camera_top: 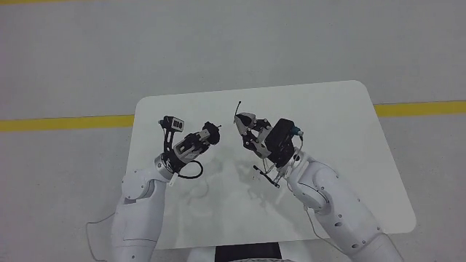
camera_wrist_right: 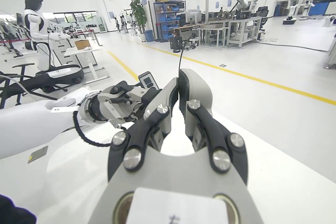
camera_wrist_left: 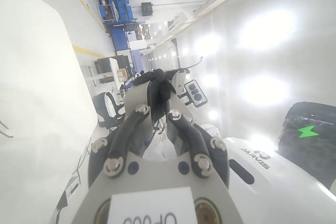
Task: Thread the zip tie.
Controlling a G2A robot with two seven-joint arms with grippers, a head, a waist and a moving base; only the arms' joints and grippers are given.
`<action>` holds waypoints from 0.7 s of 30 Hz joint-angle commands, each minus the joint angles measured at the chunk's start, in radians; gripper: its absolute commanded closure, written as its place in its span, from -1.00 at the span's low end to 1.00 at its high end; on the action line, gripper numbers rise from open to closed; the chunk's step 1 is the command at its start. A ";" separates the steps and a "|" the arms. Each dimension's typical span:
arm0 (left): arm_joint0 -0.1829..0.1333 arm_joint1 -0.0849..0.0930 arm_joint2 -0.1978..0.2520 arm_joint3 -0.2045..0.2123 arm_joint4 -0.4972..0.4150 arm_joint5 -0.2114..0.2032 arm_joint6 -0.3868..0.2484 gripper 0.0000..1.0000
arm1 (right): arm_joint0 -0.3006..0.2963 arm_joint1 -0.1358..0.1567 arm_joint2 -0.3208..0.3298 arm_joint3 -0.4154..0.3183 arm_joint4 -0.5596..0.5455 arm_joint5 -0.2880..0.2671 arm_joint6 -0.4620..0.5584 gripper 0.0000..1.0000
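Above the white rounded surface, the right hand pinched a thin black plastic zip tie upright near the clenched left hand, with threading likely to demand slow, square alignment of tail and head.

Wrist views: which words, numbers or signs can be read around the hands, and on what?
left wrist label, behind the left hand: upside down, cut off at the edge; not readable whole.
right wrist label, behind the right hand: cut off; unreadable.
zip tie in the right hand: no print.
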 commanded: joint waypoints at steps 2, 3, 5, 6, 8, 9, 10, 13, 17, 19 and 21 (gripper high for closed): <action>0.000 0.000 0.000 0.000 0.000 0.000 0.000 1.00 | 0.000 0.000 0.000 0.000 0.000 0.000 0.000 1.00; 0.000 0.000 0.000 0.000 0.000 0.000 0.000 1.00 | 0.000 0.000 0.000 0.000 0.000 0.000 0.000 1.00; -0.001 0.002 0.006 -0.001 0.014 0.000 0.012 1.00 | 0.000 0.000 0.000 0.000 0.000 0.000 0.000 1.00; -0.002 0.004 0.010 -0.003 0.019 0.000 0.012 1.00 | 0.000 0.000 0.000 0.000 0.000 0.000 0.000 1.00; -0.005 0.004 0.009 -0.013 0.002 0.000 0.009 1.00 | 0.000 0.000 0.000 0.000 0.000 0.000 0.000 1.00; -0.009 0.006 0.001 -0.024 0.037 0.000 0.001 1.00 | 0.000 0.000 0.000 0.000 0.000 0.000 0.000 1.00; -0.010 0.006 -0.002 -0.031 0.053 0.000 0.001 1.00 | 0.000 0.000 0.000 0.000 0.000 0.000 0.000 1.00; -0.013 0.001 -0.009 -0.047 0.063 0.000 0.000 1.00 | 0.000 0.000 0.000 0.000 0.000 0.000 0.000 1.00; -0.015 -0.007 -0.015 -0.049 0.080 0.000 -0.009 1.00 | 0.000 0.000 0.000 0.000 0.000 0.000 0.000 1.00; -0.016 -0.010 -0.020 -0.051 0.082 0.000 -0.010 1.00 | 0.000 0.000 0.000 0.000 0.000 0.000 0.000 1.00; -0.016 -0.010 -0.020 -0.051 0.082 0.000 -0.010 1.00 | 0.000 0.000 0.000 0.000 0.000 0.000 0.000 1.00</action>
